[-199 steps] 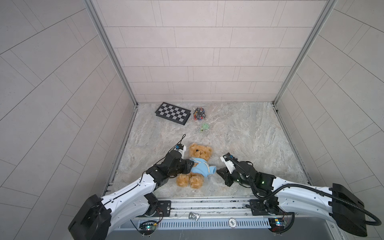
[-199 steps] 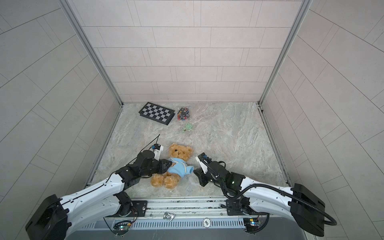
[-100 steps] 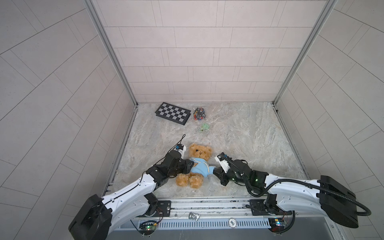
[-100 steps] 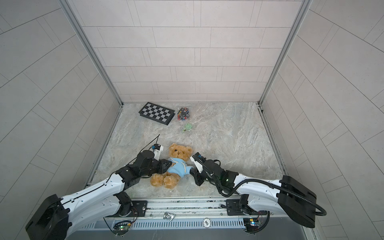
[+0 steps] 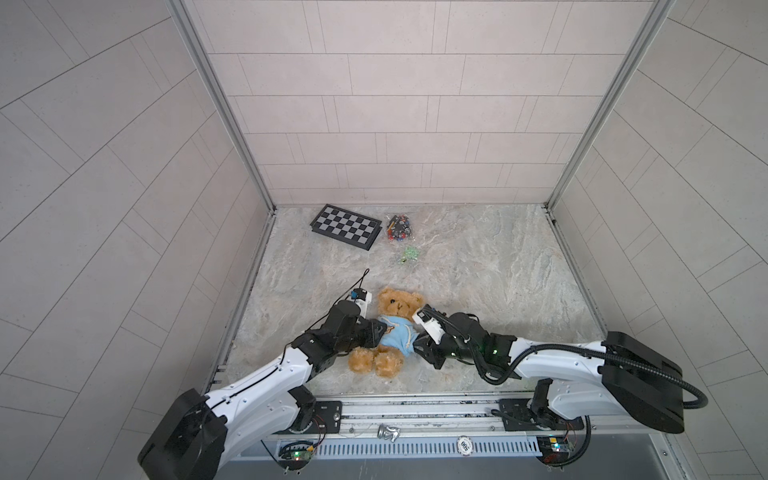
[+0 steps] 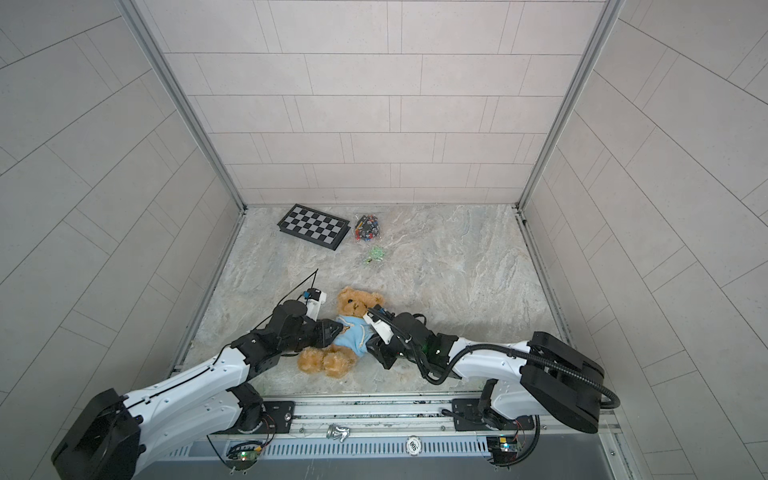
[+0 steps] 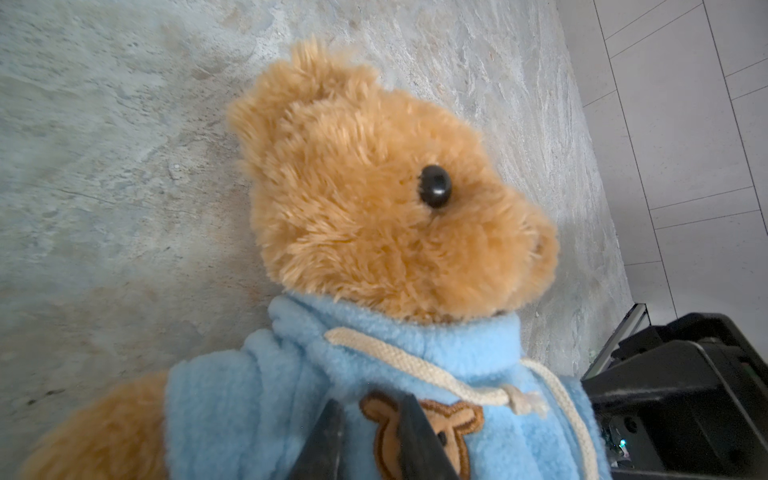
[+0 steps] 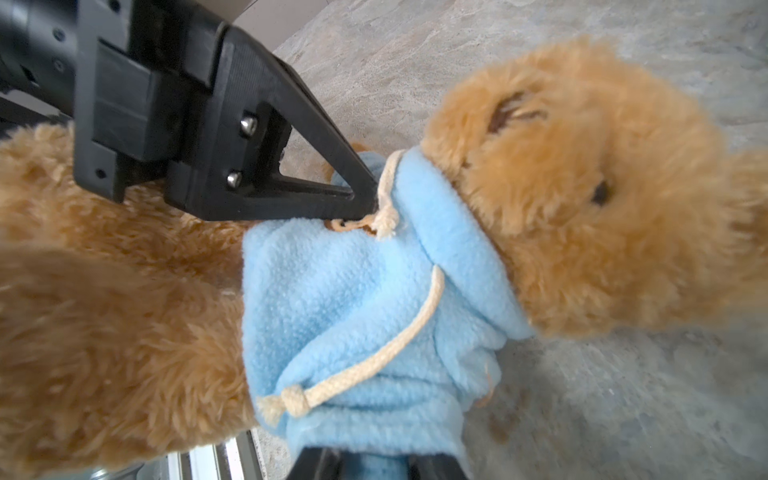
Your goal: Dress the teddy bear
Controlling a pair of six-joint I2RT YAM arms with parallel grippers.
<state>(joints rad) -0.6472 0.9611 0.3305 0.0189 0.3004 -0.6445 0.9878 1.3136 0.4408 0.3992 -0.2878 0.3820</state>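
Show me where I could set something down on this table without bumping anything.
Bare: the table's wide stretch right of the bag and bear in both top views, behind the right arm; also a smaller band between chessboard and bear. Crowded: the front, where left gripper and right gripper meet at the hoodie.

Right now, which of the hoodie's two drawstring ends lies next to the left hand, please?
The end beside the bear-face patch, at the left hand; the other end lies nearer the right hand.
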